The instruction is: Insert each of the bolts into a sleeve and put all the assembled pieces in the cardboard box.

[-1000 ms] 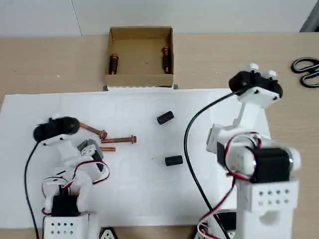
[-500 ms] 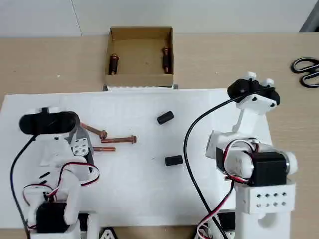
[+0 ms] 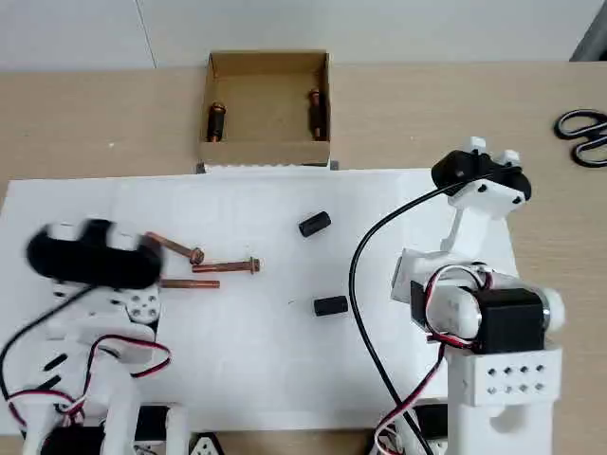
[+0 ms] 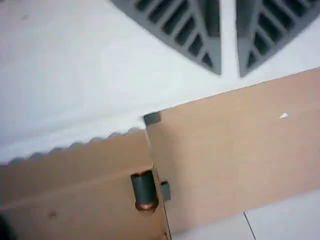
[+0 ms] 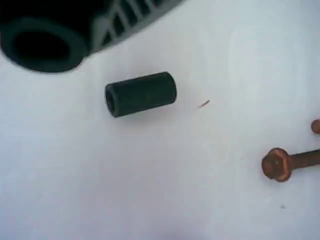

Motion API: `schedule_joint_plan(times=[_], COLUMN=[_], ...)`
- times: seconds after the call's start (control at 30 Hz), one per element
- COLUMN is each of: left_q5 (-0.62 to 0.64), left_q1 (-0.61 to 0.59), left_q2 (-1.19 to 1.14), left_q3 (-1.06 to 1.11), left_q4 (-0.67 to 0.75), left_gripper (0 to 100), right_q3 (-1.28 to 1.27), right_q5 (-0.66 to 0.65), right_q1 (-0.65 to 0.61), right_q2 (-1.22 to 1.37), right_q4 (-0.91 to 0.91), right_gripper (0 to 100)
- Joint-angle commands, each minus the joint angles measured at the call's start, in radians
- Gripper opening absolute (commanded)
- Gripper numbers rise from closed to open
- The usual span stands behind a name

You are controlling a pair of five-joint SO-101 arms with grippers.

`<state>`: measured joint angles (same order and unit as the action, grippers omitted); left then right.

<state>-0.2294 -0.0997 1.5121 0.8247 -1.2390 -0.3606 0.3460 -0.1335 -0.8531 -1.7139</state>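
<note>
Left gripper (image 4: 229, 75) empty, fingers (image 4: 190, 35) slightly apart; three bolts (image 3: 226, 267) lie on the white sheet (image 3: 266, 370), likely rigid, light, prone to roll: grasp mid-shank; two sleeves (image 3: 330, 306) lie further right, probably smooth: pinch across the barrel; right gripper (image 5: 117, 20) holds another sleeve.

Black-handled scissors (image 3: 580, 136) lie on the bare wooden tabletop (image 3: 95, 123), off the white sheet (image 3: 256, 370) spread over it.

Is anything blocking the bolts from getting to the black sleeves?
Nothing I can see. The three bolts lie on the white paper, and just bare paper separates them from the two sleeves.
</note>
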Motion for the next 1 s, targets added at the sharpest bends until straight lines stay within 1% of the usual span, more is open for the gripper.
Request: schedule_joint_plan(times=[0.0,0.13,0.23,0.33,0.4,0.5,0.6,0.7,0.8,0.87,0.97], left_q5=[0.044,0.166,0.242,0.310,0.336,0.339,0.334,0.252,0.146,0.057,-0.115], left_q1=[0.002,0.003,-0.002,0.002,0.003,0.003,0.003,0.005,0.005,0.005,0.006], left_q2=[-0.008,-0.061,-0.207,-0.387,-0.516,-0.713,-0.893,-1.025,-1.109,-1.154,-1.220], left_q3=[-0.036,-0.101,-0.211,-0.397,-0.526,-0.697,-0.832,-0.911,-0.912,-0.900,-0.875], left_q4=[-0.057,-0.138,-0.198,-0.265,-0.310,-0.397,-0.474,-0.512,-0.512,-0.512,-0.512], left_gripper=[3,12,15,17,19,22,22,22,22,22,22], right_q3=[-0.006,-0.044,-0.063,-0.081,-0.094,-0.117,-0.146,-0.166,-0.169,-0.169,-0.169], right_q5=[-0.009,-0.009,-0.008,-0.008,-0.008,-0.005,-0.005,-0.005,-0.005,-0.005,-0.005], right_q1=[0.010,0.007,0.007,0.010,0.010,0.010,0.010,0.012,0.012,0.012,0.012], right_q2=[-0.007,-0.007,-0.007,-0.008,-0.008,-0.008,-0.015,-0.016,-0.016,-0.016,-0.016], right_q4=[0.019,0.035,0.035,0.048,0.056,0.056,0.056,0.050,0.047,0.047,0.047], right_gripper=[0.2,0.2,0.2,0.2,0.2,0.2,0.2,0.2,0.2,0.2,0.2])
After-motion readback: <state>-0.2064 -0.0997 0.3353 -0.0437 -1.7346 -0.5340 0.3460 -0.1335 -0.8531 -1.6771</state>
